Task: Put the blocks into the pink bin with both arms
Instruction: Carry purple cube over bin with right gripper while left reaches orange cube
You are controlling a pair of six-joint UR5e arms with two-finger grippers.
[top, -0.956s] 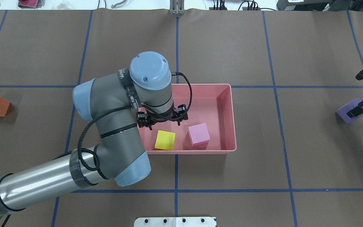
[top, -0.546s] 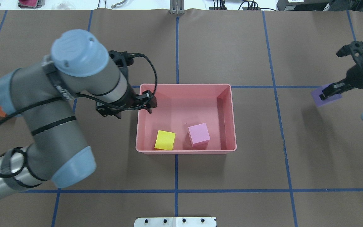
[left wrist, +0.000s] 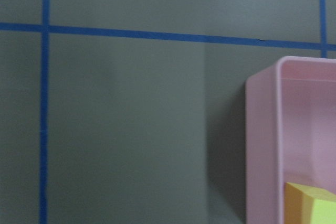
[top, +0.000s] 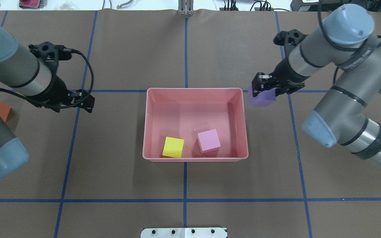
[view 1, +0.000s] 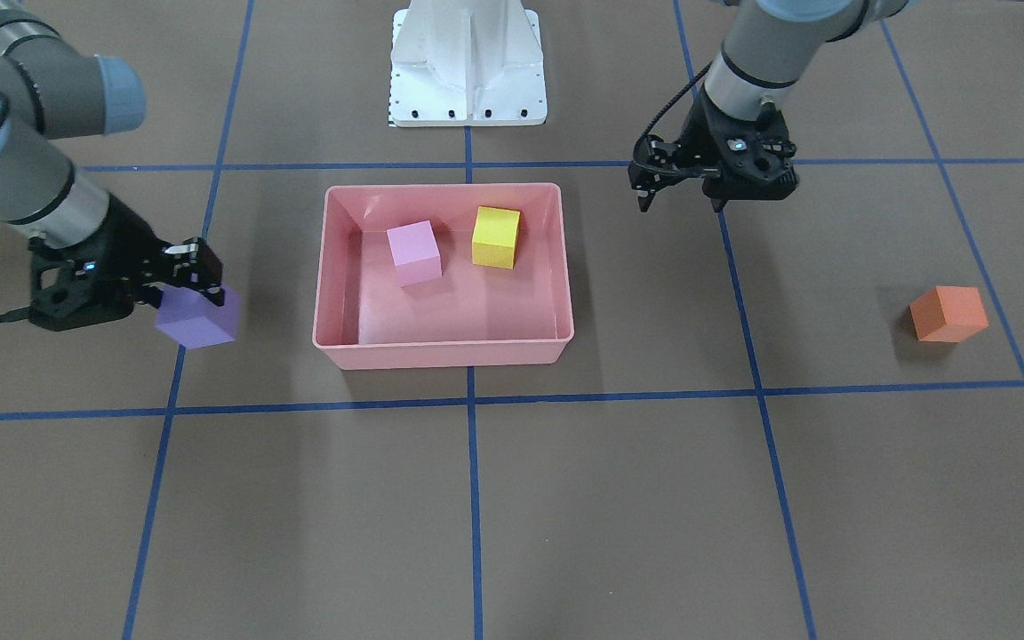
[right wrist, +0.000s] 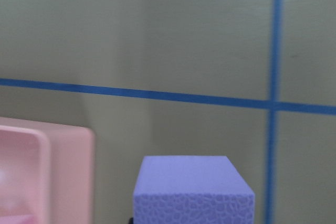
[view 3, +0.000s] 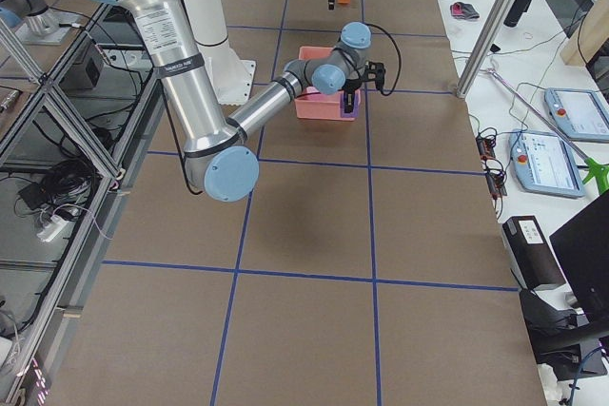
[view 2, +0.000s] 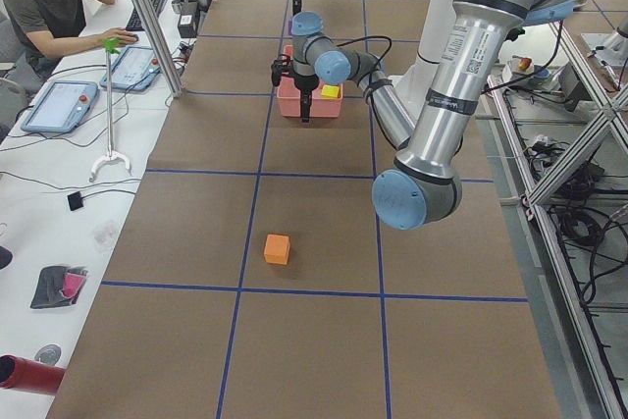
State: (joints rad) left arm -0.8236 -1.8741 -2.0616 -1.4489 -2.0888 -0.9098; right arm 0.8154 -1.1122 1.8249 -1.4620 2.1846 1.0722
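While two cubes already lie inside it, the pink bin (top: 195,89) sits at the middle of the table (top: 184,49), seen from overhead. The yellow block (top: 173,147) rests near the bin's 7 o'clock corner. The light pink block (top: 209,141) is just beside it at about 5 o'clock, apart from the yellow one.

The right gripper (top: 265,90) has its jaws clamped on the purple block (top: 260,99). That block hangs just outside the bin's 2 o'clock corner, not yet over the rim. The left gripper (view 1: 679,201) hovers well out at the bin's 9 to 10 o'clock with its jaws apart and nothing between them. The orange block (view 1: 948,313) lies alone on the table, far out at 9 o'clock.

The step in hand appears to be the right arm's delivery of the purple block. Next it would need to clear the rim, move toward the bin's bare far half, and only then let go. The left gripper would have to travel outward and come down over the orange block.

From overhead, the left arm (top: 15,71) covers most of the orange block. The left wrist camera shows only table, a bin corner and a sliver of yellow, with no fingers. The right wrist camera shows the purple block's top face cut off at the bottom edge. That block hangs well above the table.
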